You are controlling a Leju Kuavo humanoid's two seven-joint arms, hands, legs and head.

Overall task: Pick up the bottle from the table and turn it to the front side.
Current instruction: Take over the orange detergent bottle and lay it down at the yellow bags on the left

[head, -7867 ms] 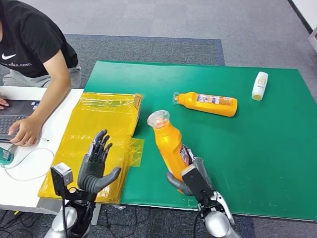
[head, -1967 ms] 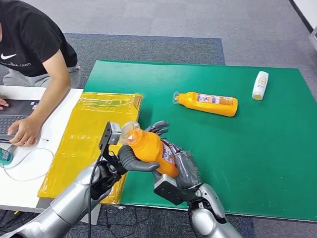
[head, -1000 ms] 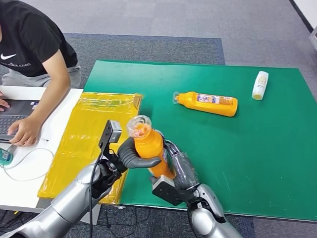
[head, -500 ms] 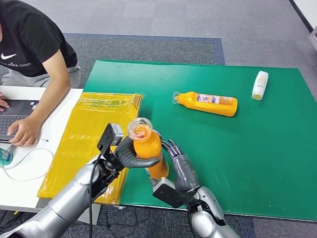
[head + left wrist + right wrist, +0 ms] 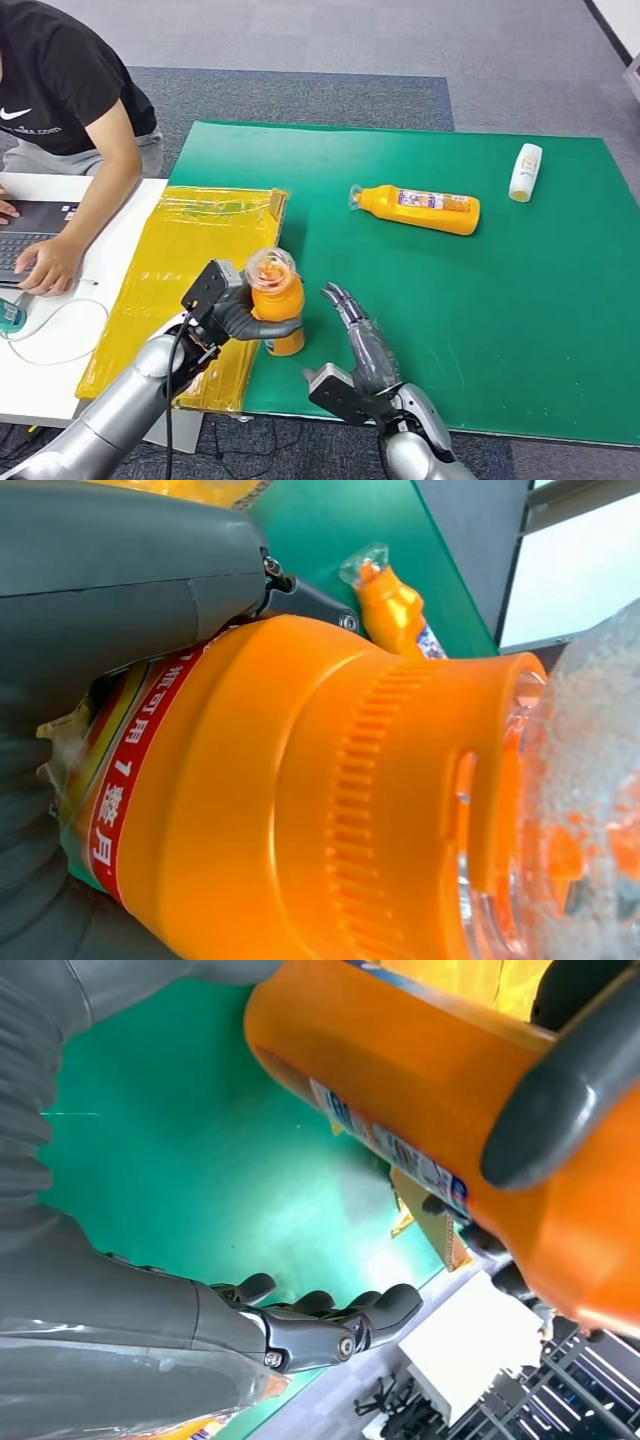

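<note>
A: Fingers (image 5: 245, 318) of the left hand (image 5: 226, 312) wrap the bottle (image 5: 278, 312), thumb across its body, holding it near upright, cap toward the camera, over the near edge of the green mat (image 5: 468, 300) on the bench. The right hand (image 5: 362, 340) stands released, fingers spread, just beside the bottle and apart from it.

B: And the step in hand?

A: Judged as carrying the bottle sideways toward the yellow package. Keep the grasp low on the body, clear of the cap, and move slowly; the right hand can steady the base if the bottle slips.

B: The second bottle (image 5: 419, 210)?

A: Lying on the mat, well apart.
</note>
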